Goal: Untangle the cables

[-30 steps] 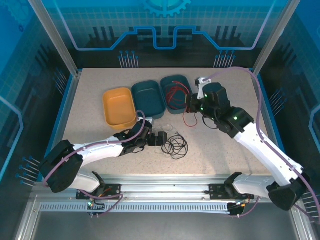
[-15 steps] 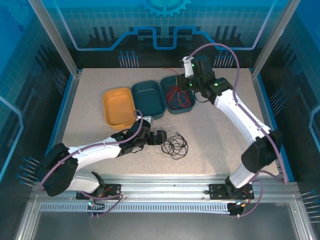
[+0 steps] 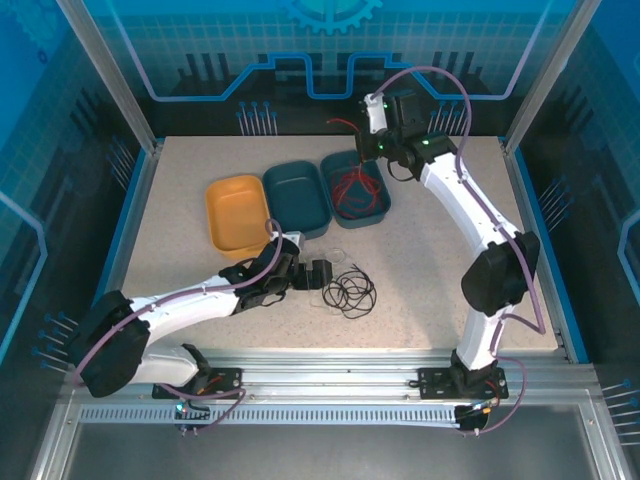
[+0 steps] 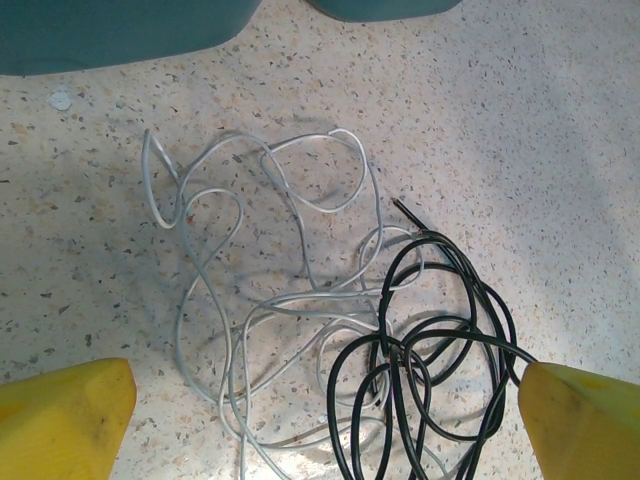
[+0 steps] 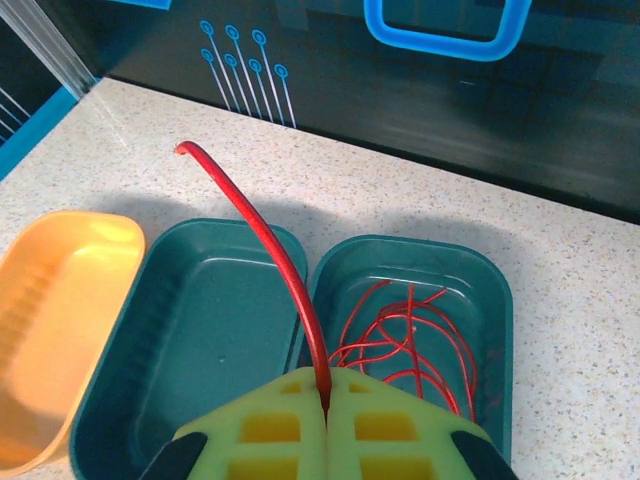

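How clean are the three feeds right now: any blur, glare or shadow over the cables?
Left wrist: sharp, softly shadowed; the white cable is faint on the pale speckled table, the black cable crisp. Right wrist: red cable sharp, soft reflections on the dark back wall. Top external: blue-tinted, white cable barely readable.

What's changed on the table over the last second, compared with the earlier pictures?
The right gripper, shut on one end of the red cable, swung back toward the far wall, drawing the trailing strand off the table; the coil lies in the right teal tray. The left gripper stayed open over the white cable and black cable.
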You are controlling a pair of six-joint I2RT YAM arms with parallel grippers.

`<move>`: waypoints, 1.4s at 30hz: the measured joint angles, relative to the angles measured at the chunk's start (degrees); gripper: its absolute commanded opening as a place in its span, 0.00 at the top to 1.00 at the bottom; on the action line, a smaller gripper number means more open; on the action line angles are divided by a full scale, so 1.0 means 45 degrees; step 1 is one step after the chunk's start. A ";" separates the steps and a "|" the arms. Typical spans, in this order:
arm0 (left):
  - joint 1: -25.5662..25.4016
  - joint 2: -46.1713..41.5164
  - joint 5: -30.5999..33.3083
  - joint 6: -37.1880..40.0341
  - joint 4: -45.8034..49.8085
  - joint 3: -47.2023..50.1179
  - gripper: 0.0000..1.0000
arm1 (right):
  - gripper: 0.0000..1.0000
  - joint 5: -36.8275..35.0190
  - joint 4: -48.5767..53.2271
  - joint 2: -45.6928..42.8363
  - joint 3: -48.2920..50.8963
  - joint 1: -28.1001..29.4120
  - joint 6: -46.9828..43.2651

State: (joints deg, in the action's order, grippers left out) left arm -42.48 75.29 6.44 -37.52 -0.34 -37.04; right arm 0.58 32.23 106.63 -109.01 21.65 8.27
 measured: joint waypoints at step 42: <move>0.0000 -0.0005 0.0049 0.0000 0.0019 0.0029 0.01 | 1.00 -0.2312 0.0646 0.4376 -0.1273 0.0432 0.0180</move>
State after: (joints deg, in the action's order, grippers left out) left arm -42.48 75.26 6.66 -37.52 -0.25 -36.91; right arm -9.82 35.14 126.32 -114.74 23.59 9.08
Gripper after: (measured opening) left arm 0.992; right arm 0.040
